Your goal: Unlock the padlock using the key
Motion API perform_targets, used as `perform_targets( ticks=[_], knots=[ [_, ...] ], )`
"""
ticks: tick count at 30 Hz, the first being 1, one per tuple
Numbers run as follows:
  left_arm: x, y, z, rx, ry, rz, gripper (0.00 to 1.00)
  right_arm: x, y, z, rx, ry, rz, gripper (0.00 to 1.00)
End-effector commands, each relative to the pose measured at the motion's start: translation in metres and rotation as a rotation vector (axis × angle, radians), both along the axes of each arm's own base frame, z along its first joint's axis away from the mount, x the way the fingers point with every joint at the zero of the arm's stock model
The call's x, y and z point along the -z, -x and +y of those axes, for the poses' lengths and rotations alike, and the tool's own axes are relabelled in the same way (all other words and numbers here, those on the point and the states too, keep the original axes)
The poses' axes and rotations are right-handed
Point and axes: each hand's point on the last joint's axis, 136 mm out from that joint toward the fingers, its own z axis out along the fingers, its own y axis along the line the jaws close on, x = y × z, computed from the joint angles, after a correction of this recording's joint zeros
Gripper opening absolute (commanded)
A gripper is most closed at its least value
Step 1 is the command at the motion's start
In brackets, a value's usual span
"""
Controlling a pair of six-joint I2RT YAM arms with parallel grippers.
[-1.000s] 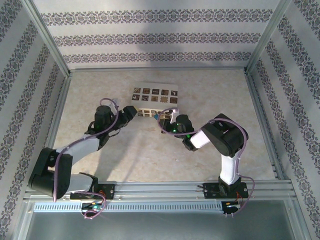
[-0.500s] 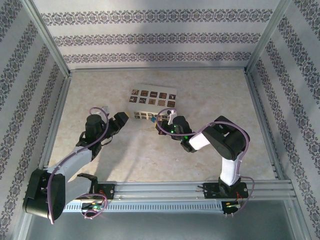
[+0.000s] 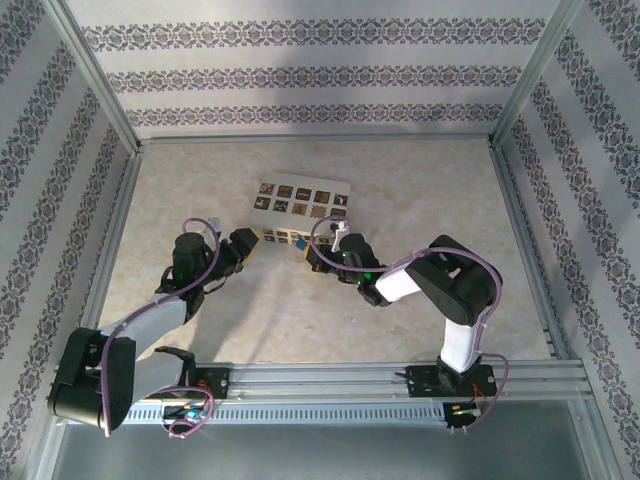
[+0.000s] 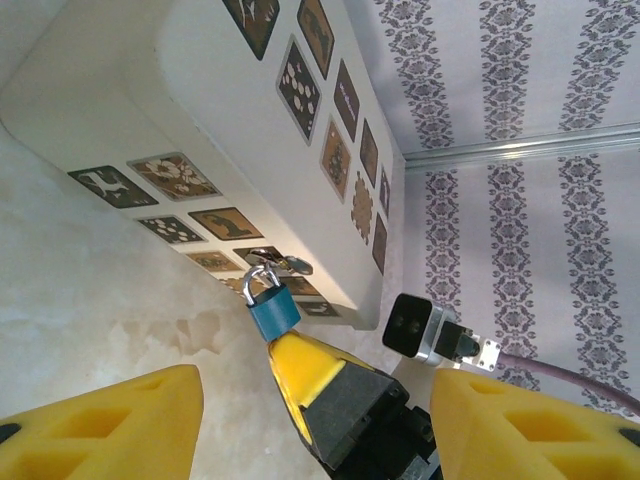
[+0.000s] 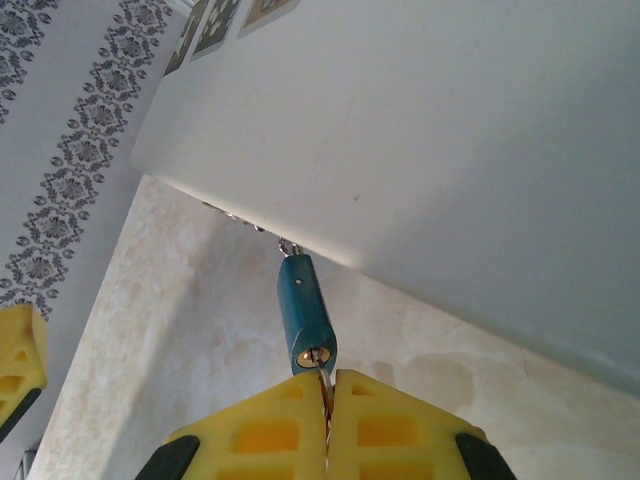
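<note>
A small blue padlock [image 5: 305, 310] hangs by its silver shackle from the hasp on the front of a white box [image 5: 450, 130] with patterned tiles. My right gripper [image 5: 328, 385] is shut on the key [image 5: 322, 372], whose blade sits in the keyhole at the padlock's bottom. In the left wrist view the padlock [image 4: 273, 308] sits at the tip of the right gripper's yellow fingers [image 4: 300, 375]. My left gripper [image 4: 315, 400] stands open, a little back from the box, with nothing held. From above, the left gripper [image 3: 250, 240] is left of the padlock [image 3: 303, 243] and the right gripper [image 3: 318, 248] is just right of it.
The white box [image 3: 300, 195] lies on the marbled table mid-scene, its tiled top facing up. Metal frame rails [image 3: 120, 220] and patterned walls close in the workspace on three sides. The right arm's cable [image 3: 470, 262] loops over its elbow.
My left arm has pulled back and to the left from the box's corner. The right gripper, still shut on the key, has shifted slightly to the front and left with the padlock.
</note>
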Motion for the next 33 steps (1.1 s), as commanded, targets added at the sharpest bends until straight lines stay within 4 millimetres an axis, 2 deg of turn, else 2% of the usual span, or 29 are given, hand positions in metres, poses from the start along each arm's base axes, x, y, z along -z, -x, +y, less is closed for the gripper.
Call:
perform_targets(
  ticks=[1, 6, 13, 16, 21, 24, 28, 33],
  knots=[
    [-0.003, 0.000, -0.001, 0.011, 0.029, -0.013, 0.61, -0.043, -0.003, 0.019, -0.021, -0.096, -0.075, 0.00],
    [0.003, -0.001, -0.013, 0.043, 0.069, 0.016, 0.57, -0.041, -0.003, 0.020, -0.021, -0.092, -0.067, 0.00],
    [0.015, -0.010, -0.048, 0.089, 0.179, 0.021, 0.52, -0.040, -0.004, 0.019, -0.018, -0.087, -0.063, 0.00],
    [0.024, -0.014, -0.057, 0.085, 0.208, 0.017, 0.48, -0.041, -0.004, 0.020, -0.019, -0.090, -0.065, 0.00],
    [0.035, -0.018, -0.062, 0.057, 0.260, 0.018, 0.45, -0.041, -0.004, 0.021, -0.021, -0.088, -0.061, 0.00],
    [0.039, -0.021, -0.060, 0.021, 0.289, 0.021, 0.40, -0.040, -0.004, 0.023, -0.027, -0.091, -0.056, 0.00],
    [0.035, -0.024, -0.061, 0.010, 0.289, 0.010, 0.39, -0.040, -0.005, 0.023, -0.026, -0.090, -0.053, 0.00],
    [0.042, -0.027, -0.067, 0.019, 0.310, 0.045, 0.39, -0.039, -0.006, 0.025, -0.029, -0.090, -0.050, 0.00]
  ],
)
